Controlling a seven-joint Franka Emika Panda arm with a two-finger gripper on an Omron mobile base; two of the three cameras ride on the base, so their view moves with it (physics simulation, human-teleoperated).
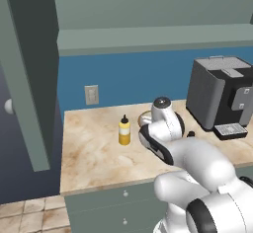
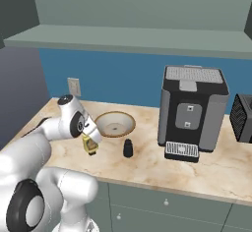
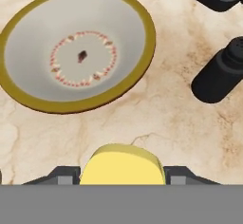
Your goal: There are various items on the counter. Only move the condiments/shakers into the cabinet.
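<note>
My gripper (image 2: pixel 91 146) (image 3: pixel 122 174) hangs low over the counter (image 1: pixel 94 158), and its fingers (image 3: pixel 61 174) press both sides of the plain yellow squarish bottle (image 3: pixel 122 165) (image 2: pixel 90 147), which stands just in front of the white bowl (image 2: pixel 115 124) (image 3: pixel 142 26). The small black shaker (image 2: pixel 128 148) (image 3: pixel 222 75) stands to the right of the bottle. Further left on the counter, the yellow squeeze bottle (image 1: pixel 124 132) with the black nozzle stands upright. Above, the cabinet shelf (image 2: pixel 138 37) runs along the wall, with its tall door (image 1: pixel 24 69) swung open at the left.
The big black coffee machine (image 2: pixel 192 110) (image 1: pixel 220 96) stands at the right of the counter, and another dark appliance (image 2: pixel 242 118) sits beyond it. A wall socket (image 1: pixel 91 95) is on the blue backsplash. Drawers (image 2: pixel 167 201) run below the counter's front edge.
</note>
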